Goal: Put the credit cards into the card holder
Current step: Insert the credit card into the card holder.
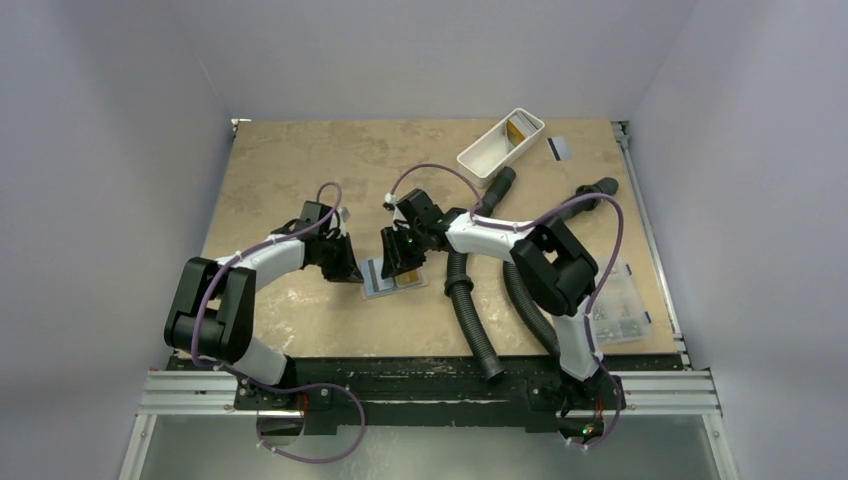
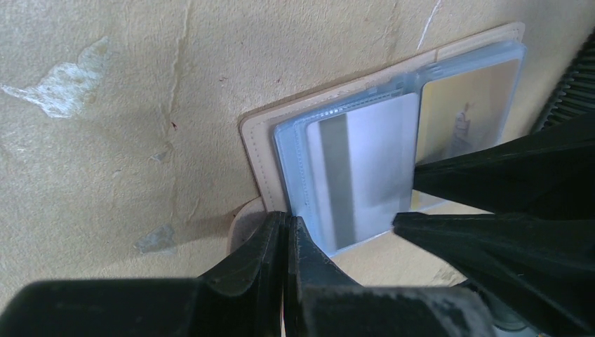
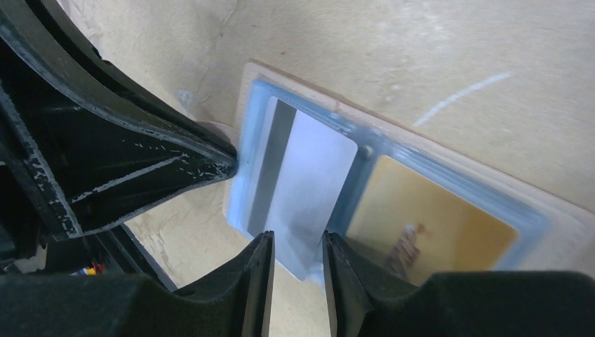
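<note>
Tan table (image 1: 300,170) seen from above, with the card holder (image 2: 256,151) laid open at centre frame. The light blue card (image 3: 302,182) has its near end between the right gripper's open jaws, over the frame-left pocket. The left gripper (image 2: 289,223) is closed at the holder's edge; whether it has hold cannot be told. An orange-tan card (image 2: 466,105) is seated frame-right.

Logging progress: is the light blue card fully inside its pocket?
Partly in: light blue card juts past the card holder pocket edge.

White-and-black left arm (image 1: 270,255) and right arm (image 1: 490,232), purple cables (image 1: 430,167), scuffed black jaws.
</note>
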Controlling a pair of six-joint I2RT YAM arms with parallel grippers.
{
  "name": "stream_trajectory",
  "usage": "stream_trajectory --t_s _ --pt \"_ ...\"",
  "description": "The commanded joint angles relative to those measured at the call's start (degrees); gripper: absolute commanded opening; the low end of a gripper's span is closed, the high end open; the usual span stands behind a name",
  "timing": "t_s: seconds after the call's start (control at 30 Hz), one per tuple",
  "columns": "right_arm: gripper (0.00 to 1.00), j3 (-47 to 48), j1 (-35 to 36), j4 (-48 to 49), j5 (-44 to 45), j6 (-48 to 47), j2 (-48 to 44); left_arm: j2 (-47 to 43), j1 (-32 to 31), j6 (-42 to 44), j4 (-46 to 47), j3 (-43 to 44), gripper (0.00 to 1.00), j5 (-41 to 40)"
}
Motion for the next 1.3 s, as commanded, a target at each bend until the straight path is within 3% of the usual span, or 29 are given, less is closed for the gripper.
stream_trajectory --t_s 0.0,0.17,0.4,0.43,0.5,0.57,0.67,0.93,1.27 --pt "0.38 2.6 1.6 3.7 -4.0 -1.6 3.5 0.3 -0.4 -0.4 1.2 -1.3 0.0 -0.2" --pt "0.39 4.1 1.8 6.5 -9.2 -0.8 5.7 -0.2 -0.6 -0.5 0.8 -1.0 0.0 -0.3" --pt "0.5 3.5 1.8 -1.1 -4.1 -4.7 0.2 -3.3 -0.6 0.1 -2.1 1.1 0.0 -1.1" --pt "0.61 2.5 1.6 -4.2 -1.4 -6.1 -2.9 -4.4 -0.6 0.5 -3.7 2.7 0.02 -0.8" --pt "0.69 0.6 0.8 -4.5 -0.7 -6.6 -5.3 -5.5 -0.5 0.6 -4.6 3.7 0.09 -0.8" --pt "0.72 -1.7 -1.3 -3.8 -1.4 -6.9 -7.4 -6.5 -0.5 0.8 -5.1 4.4 0.19 -0.5" --pt "0.75 -4.1 -4.1 -2.7 -2.4 -7.5 -8.6 -7.4 -0.5 0.7 -5.0 4.6 0.25 -0.8" --pt "0.77 -6.7 -10.8 0.4 -4.7 -6.7 -7.1 -2.6 -0.6 -1.6 0.1 2.2 0.19 5.3" --pt "0.8 -7.1 -10.9 5.6 -9.3 -4.7 -1.8 0.0 -0.7 -2.5 1.0 -1.6 0.07 0.3"
